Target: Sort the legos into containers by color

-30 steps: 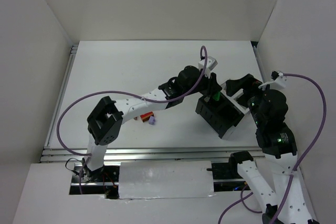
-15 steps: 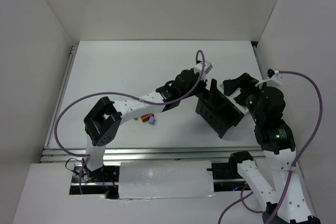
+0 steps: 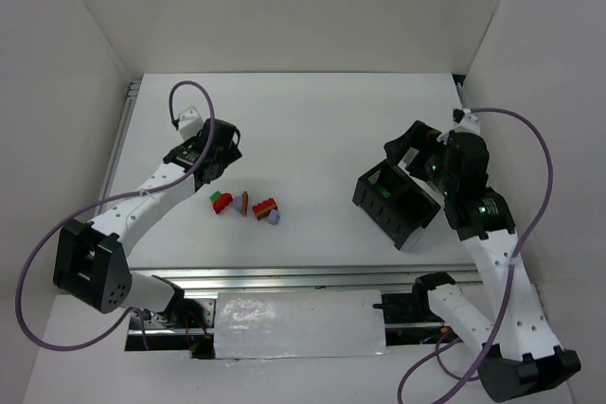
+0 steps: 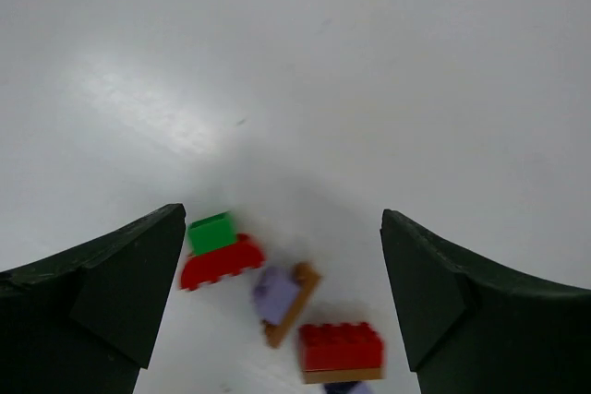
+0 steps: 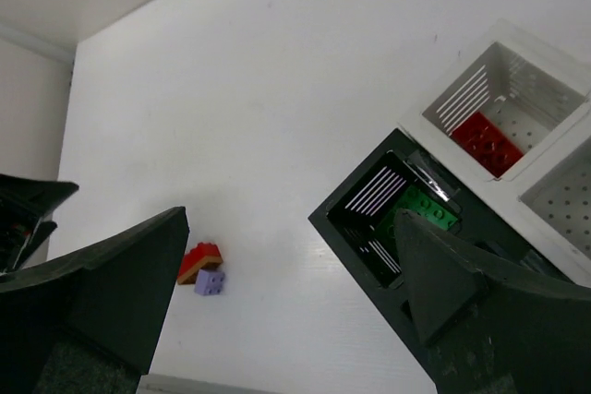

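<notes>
Several loose legos lie left of centre on the table: a green brick (image 4: 212, 232) on a red one (image 3: 222, 202), a lavender piece (image 4: 274, 291) against a thin brown-orange one (image 3: 245, 203), another red brick (image 4: 340, 348) and a lavender brick (image 3: 274, 218). My left gripper (image 3: 219, 158) hovers open just behind them, nothing between its fingers (image 4: 138, 274). The containers (image 3: 398, 224) stand at the right; a black cell holds a green brick (image 5: 420, 207) and a white cell (image 5: 545, 89) a red brick (image 5: 485, 141). Above them my right gripper (image 3: 409, 150) is open and empty.
White walls enclose the table on three sides. A rail (image 3: 121, 153) runs along the left edge and another (image 3: 284, 276) along the near edge. The left arm's purple cable (image 3: 185, 92) loops above its wrist.
The left gripper has opened and swung from over the containers far left to the lego pile. The right arm has shifted slightly back over the containers.
</notes>
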Action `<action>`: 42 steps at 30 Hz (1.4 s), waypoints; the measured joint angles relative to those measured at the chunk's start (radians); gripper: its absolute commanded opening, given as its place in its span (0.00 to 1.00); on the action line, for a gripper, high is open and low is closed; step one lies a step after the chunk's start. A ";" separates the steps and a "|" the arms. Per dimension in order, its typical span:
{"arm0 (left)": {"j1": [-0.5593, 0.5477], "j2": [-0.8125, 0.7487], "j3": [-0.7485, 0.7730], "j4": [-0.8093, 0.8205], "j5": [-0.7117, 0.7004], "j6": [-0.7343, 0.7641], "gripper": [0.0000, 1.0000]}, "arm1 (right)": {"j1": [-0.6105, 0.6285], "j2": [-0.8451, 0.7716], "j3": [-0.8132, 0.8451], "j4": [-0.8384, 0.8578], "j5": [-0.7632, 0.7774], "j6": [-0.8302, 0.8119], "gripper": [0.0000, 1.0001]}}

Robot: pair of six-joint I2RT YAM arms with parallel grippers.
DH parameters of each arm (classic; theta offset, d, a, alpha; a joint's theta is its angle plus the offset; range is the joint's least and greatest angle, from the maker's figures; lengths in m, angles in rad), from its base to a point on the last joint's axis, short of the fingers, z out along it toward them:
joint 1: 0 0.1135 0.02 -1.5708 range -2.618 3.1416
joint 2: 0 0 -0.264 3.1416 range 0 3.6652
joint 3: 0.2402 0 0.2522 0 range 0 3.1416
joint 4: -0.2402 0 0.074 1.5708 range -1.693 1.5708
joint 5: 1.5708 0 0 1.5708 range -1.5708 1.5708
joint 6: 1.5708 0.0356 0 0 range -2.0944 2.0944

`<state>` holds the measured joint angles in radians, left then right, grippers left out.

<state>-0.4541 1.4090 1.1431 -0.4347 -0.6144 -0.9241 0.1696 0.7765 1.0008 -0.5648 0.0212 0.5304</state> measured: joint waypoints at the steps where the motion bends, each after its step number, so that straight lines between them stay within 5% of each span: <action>1: 0.027 -0.015 -0.044 -0.040 -0.012 -0.027 0.99 | 0.002 0.022 0.000 0.006 -0.013 0.000 0.99; 16: 0.098 0.134 -0.159 -0.114 0.029 -0.135 0.97 | 0.220 0.186 -0.020 0.071 -0.023 0.006 1.00; 32: 0.102 0.195 -0.238 -0.004 0.097 -0.163 0.70 | 0.252 0.198 -0.060 0.087 -0.010 -0.013 1.00; 33: 0.104 0.197 -0.243 0.001 0.099 -0.166 0.67 | 0.252 0.198 -0.060 0.086 -0.010 -0.015 1.00; 35: 0.111 0.209 -0.248 0.015 0.101 -0.179 0.44 | 0.253 0.198 -0.060 0.087 -0.010 -0.016 1.00; 37: 0.115 0.219 -0.251 0.031 0.105 -0.178 0.10 | 0.254 0.198 -0.060 0.087 -0.010 -0.016 1.00; 42: 0.120 0.218 -0.253 0.048 0.109 -0.181 0.00 | 0.259 0.201 -0.060 0.095 -0.011 -0.016 0.99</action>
<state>-0.3340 1.6268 0.8902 -0.3870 -0.5053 -1.1049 0.4282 0.9779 0.9405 -0.4694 0.0105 0.5144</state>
